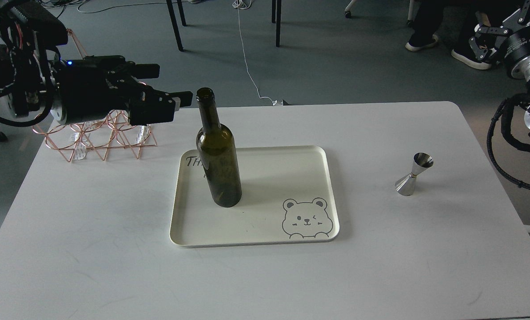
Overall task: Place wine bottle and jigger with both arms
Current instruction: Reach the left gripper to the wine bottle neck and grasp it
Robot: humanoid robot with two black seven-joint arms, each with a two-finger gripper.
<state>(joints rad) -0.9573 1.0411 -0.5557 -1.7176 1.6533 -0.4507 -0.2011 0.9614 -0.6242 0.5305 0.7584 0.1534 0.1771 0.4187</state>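
The wine bottle [218, 155] is dark olive-green and stands upright on the left part of a cream tray [287, 153]. My left gripper [169, 85] comes in from the left at the height of the bottle's neck. It is just left of the neck, its two fingers apart, and it holds nothing. The jigger [413, 174] is a shiny steel hourglass cup standing on the white table to the right of the tray. My right gripper [491, 33] is at the top right corner, off the table and far from the jigger. Its fingers cannot be told apart.
A copper wire bottle rack [100, 140] stands at the back left of the table [113, 266], partly behind my left arm. The tray has a bear drawing [307, 218] at its front right. Chair legs and cables are on the floor behind the table.
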